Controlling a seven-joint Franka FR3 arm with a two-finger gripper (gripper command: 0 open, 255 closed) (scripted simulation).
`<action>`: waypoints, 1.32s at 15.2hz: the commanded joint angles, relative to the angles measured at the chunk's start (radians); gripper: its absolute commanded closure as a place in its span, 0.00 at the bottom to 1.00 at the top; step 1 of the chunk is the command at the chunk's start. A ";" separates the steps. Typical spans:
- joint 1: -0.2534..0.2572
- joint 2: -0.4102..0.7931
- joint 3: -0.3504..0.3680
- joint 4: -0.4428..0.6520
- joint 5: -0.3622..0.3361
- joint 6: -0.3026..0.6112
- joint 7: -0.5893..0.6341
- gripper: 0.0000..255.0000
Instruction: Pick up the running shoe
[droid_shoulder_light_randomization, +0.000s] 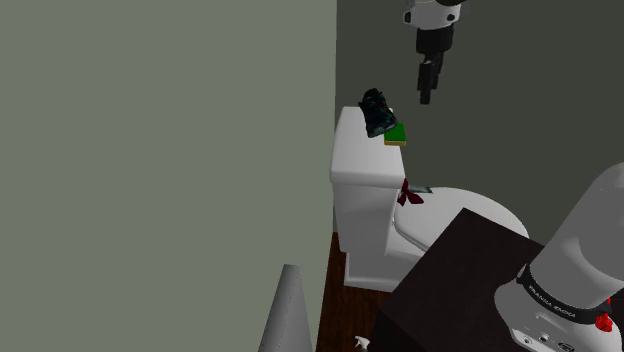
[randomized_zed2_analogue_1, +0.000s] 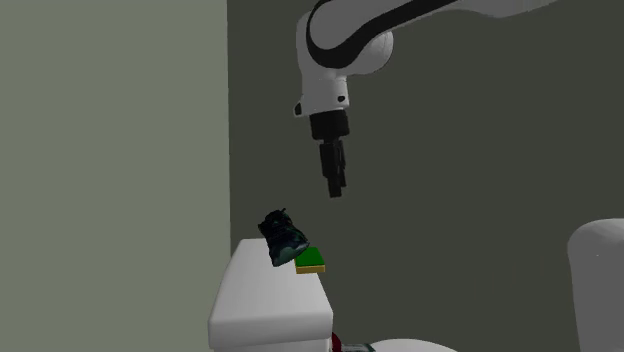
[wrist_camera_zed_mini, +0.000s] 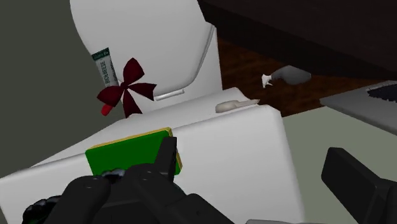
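Observation:
The running shoe (droid_shoulder_light_randomization: 375, 108) (randomized_zed2_analogue_1: 282, 237) is dark, nearly black, and lies tilted on top of a white toilet tank (droid_shoulder_light_randomization: 355, 165) (randomized_zed2_analogue_1: 265, 300), against the wall. A green sponge (droid_shoulder_light_randomization: 397, 134) (randomized_zed2_analogue_1: 311, 261) lies beside it. My black gripper (droid_shoulder_light_randomization: 427, 92) (randomized_zed2_analogue_1: 335, 188) hangs pointing down, well above the tank and off to the sponge's side of the shoe, touching nothing. In the wrist view the gripper (wrist_camera_zed_mini: 251, 167) is open, with the shoe (wrist_camera_zed_mini: 89, 194) by its left finger (wrist_camera_zed_mini: 167, 156) and bare tank lid (wrist_camera_zed_mini: 242, 146) between the fingers.
A dark red bow (droid_shoulder_light_randomization: 408, 195) (wrist_camera_zed_mini: 127, 89) and a small green-and-white tube (wrist_camera_zed_mini: 104, 67) lie on the white toilet lid (wrist_camera_zed_mini: 153, 38). A spray bottle (wrist_camera_zed_mini: 286, 76) lies on the brown floor. Walls close in behind the tank. The dark stand (droid_shoulder_light_randomization: 450, 290) is at lower right.

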 joint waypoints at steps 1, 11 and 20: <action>-0.002 0.068 -0.005 0.042 -0.032 0.029 -0.026 0.00; -0.020 0.416 -0.032 0.326 -0.166 0.130 -0.156 0.00; -0.035 0.712 -0.046 0.632 -0.250 0.164 -0.252 0.00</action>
